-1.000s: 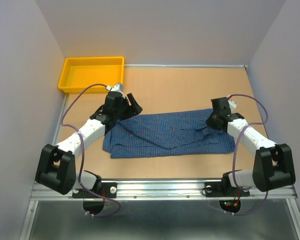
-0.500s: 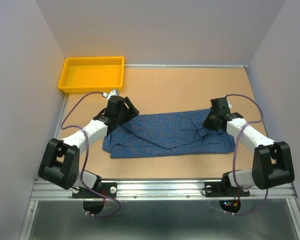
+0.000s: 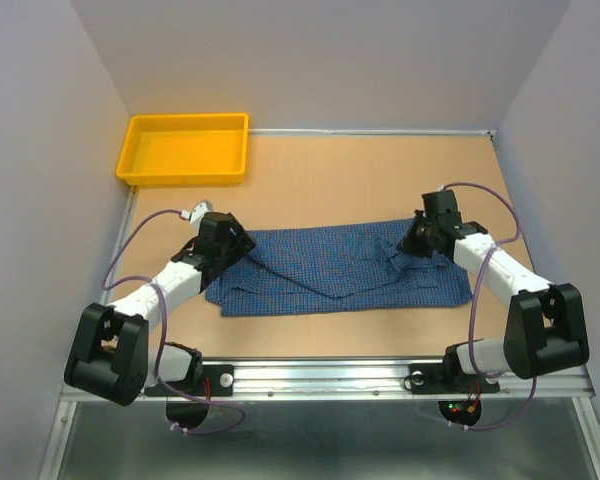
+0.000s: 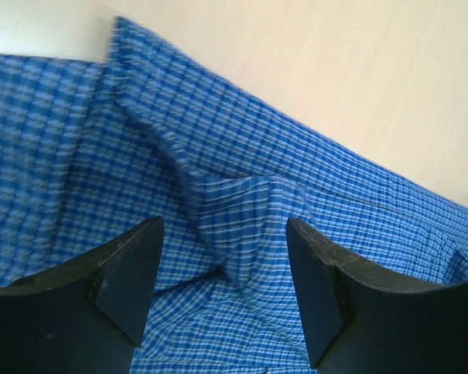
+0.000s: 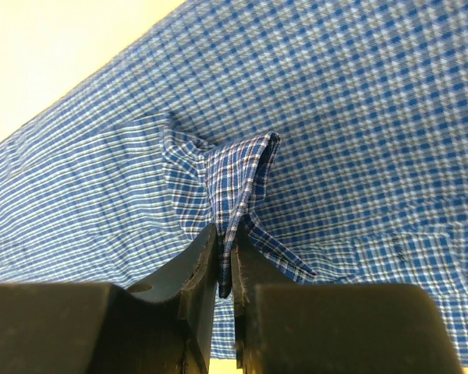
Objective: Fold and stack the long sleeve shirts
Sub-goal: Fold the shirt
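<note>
Pinching a tuck of cloth: the right hand (image 5: 225, 261) is clamped on a raised fold near the right end of the shirt (image 3: 330, 270), fingers almost together with the checked cloth between them. (A)

Where does the shirt lie overall? (B)

Stretched as a long band across the middle of the worktop (image 3: 360, 180), between the two arms, creased and partly doubled over. (A)

And the left hand (image 4: 222, 241)? (B)

Fingers apart, holding nothing. It hangs over the shirt's left end, with a rumpled ridge under the gap. (A)

Judgement on the step? (B)

Probably bringing the right end in toward the middle. The pinch holds only a thin tuck, so I would lift just enough to free that layer and carry it low and slowly. A quick pull could slip the cloth out or drag the whole band. The left hand could close on its ridge to anchor that end. (A)

Anything in the way? (B)

Nothing rests on the shirt. The yellow tray (image 3: 183, 180) sits at the far left corner, well apart. The left arm's purple cable (image 3: 140, 225) loops near the left edge, so watch it. (A)
</note>
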Robot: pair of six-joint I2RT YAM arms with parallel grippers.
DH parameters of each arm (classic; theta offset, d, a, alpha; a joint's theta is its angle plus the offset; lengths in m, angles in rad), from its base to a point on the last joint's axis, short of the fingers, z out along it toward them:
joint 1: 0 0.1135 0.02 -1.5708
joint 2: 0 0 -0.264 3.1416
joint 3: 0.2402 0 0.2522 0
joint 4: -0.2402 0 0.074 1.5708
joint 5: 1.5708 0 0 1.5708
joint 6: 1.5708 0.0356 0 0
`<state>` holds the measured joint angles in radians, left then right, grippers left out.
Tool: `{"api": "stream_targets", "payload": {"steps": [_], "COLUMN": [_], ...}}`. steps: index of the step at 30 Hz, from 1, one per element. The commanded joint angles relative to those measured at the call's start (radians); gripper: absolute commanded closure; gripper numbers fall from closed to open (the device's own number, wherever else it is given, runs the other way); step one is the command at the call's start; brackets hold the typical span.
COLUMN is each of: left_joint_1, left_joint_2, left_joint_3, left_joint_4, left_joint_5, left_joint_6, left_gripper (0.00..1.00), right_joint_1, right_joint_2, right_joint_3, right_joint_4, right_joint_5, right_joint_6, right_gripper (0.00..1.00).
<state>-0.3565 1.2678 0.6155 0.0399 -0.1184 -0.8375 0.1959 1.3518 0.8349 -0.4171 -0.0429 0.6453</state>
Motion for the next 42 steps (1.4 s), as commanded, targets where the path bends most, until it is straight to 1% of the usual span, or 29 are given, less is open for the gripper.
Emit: {"api": "stream_targets", "payload": {"steps": [1, 3, 5, 6, 7, 9, 11, 12, 13, 14, 16, 21, 23, 25, 26, 27, 28, 29, 30, 31, 32, 33, 34, 35, 37, 38, 42], "left_joint_1": [0.033, 0.034, 0.031, 0.03, 0.025, 0.016, 0.005, -0.004, -0.01, -0.018, -0.042, -0.081, -0.087, -0.087, -0.079, -0.072, -0.059, -0.044, -0.001, 0.023, 0.046, 0.098, 0.12, 0.142, 0.178, 0.185, 0.2], "left_joint_2": [-0.102, -0.136, -0.146, -0.145, -0.136, -0.078, -0.018, 0.043, 0.073, 0.115, 0.149, 0.263, 0.253, 0.211, 0.185, 0.13, 0.102, 0.075, 0.02, -0.01, -0.065, -0.093, -0.12, -0.145, -0.215, -0.237, -0.326], "left_joint_3": [-0.046, -0.034, 0.01, 0.033, 0.096, 0.171, 0.248, 0.323, 0.357, 0.418, 0.489, 0.587, 0.589, 0.567, 0.554, 0.528, 0.514, 0.48, 0.465, 0.448, 0.414, 0.397, 0.38, 0.368, 0.336, 0.323, 0.299], "left_joint_4": [-0.001, -0.038, -0.084, -0.138, -0.173, -0.248, -0.363, -0.405, -0.473, -0.504, -0.561, -0.63, -0.632, -0.612, -0.606, -0.597, -0.591, -0.586, -0.58, -0.572, -0.566, -0.558, -0.546, -0.542, -0.525, -0.525, -0.503], "left_joint_5": [-0.037, -0.033, -0.033, -0.039, -0.044, -0.059, -0.07, -0.078, -0.078, -0.082, -0.104, -0.132, -0.156, -0.184, -0.197, -0.223, -0.233, -0.24, -0.25, -0.254, -0.257, -0.262, -0.263, -0.27, -0.286, -0.296, -0.313], "left_joint_6": [-0.028, -0.023, -0.023, -0.018, -0.014, -0.002, 0.024, 0.028, 0.032, 0.032, 0.031, 0.015, 0.005, 0.005, 0.005, 0.005, 0.008, 0.012, 0.02, 0.035, 0.046, 0.061, 0.084, 0.095, 0.116, 0.126, 0.133], "left_gripper": [0.25, 0.25, 0.25, 0.25, 0.27, 0.27, 0.27, 0.27, 0.27, 0.27, 0.28, 0.28, 0.29, 0.29, 0.29, 0.29, 0.29, 0.3, 0.29, 0.29, 0.29, 0.29, 0.28, 0.28, 0.28, 0.28, 0.28], "right_joint_1": [-0.001, 0.002, 0.004, 0.004, 0.007, 0.011, 0.017, 0.017, 0.017, 0.02, 0.025, 0.059, 0.108, 0.169, 0.241, 0.278, 0.318, 0.403, 0.449, 0.491, 0.573, 0.617, 0.66, 0.747, 0.833, 0.906, 1.06], "right_joint_2": [0.001, 0.007, 0.01, 0.01, 0.007, 0.006, 0.001, -0.005, -0.008, -0.011, -0.017, -0.005, -0.002, 0.0, 0.012, 0.018, 0.03, 0.052, 0.065, 0.078, 0.105, 0.116, 0.127, 0.142, 0.182, 0.196, 0.263], "right_joint_3": [0.081, 0.087, 0.089, 0.09, 0.092, 0.096, 0.107, 0.109, 0.113, 0.115, 0.121, 0.147, 0.183, 0.217, 0.24, 0.278, 0.302, 0.322, 0.337, 0.372, 0.386, 0.4, 0.42, 0.432, 0.444, 0.457, 0.492], "right_joint_4": [0.028, 0.028, 0.028, 0.028, 0.028, 0.028, 0.026, 0.026, 0.026, 0.027, 0.027, 0.029, 0.028, 0.028, 0.028, 0.029, 0.029, 0.029, 0.029, 0.029, 0.028, 0.028, 0.028, 0.026, 0.014, 0.005, -0.052], "right_joint_5": [-0.109, -0.112, -0.11, -0.107, -0.107, -0.101, -0.084, -0.078, -0.069, -0.065, -0.067, -0.107, -0.137, -0.137, -0.143, -0.155, -0.167, -0.175, -0.181, -0.214, -0.238, -0.259, -0.299, -0.323, -0.371, -0.429, -0.549], "right_joint_6": [-0.033, -0.041, -0.049, -0.05, -0.056, -0.064, -0.081, -0.085, -0.098, -0.105, -0.127, -0.15, -0.145, -0.145, -0.147, -0.145, -0.15, -0.151, -0.157, -0.176, -0.186, -0.196, -0.22, -0.239, -0.272, -0.31, -0.409], "right_gripper": [0.84, 0.84, 0.84, 0.84, 0.84, 0.84, 0.84, 0.84, 0.84, 0.84, 0.84, 0.84, 0.84, 0.85, 0.85, 0.85, 0.85, 0.85, 0.85, 0.85, 0.85, 0.85, 0.85, 0.85, 0.85, 0.85, 0.85]}}
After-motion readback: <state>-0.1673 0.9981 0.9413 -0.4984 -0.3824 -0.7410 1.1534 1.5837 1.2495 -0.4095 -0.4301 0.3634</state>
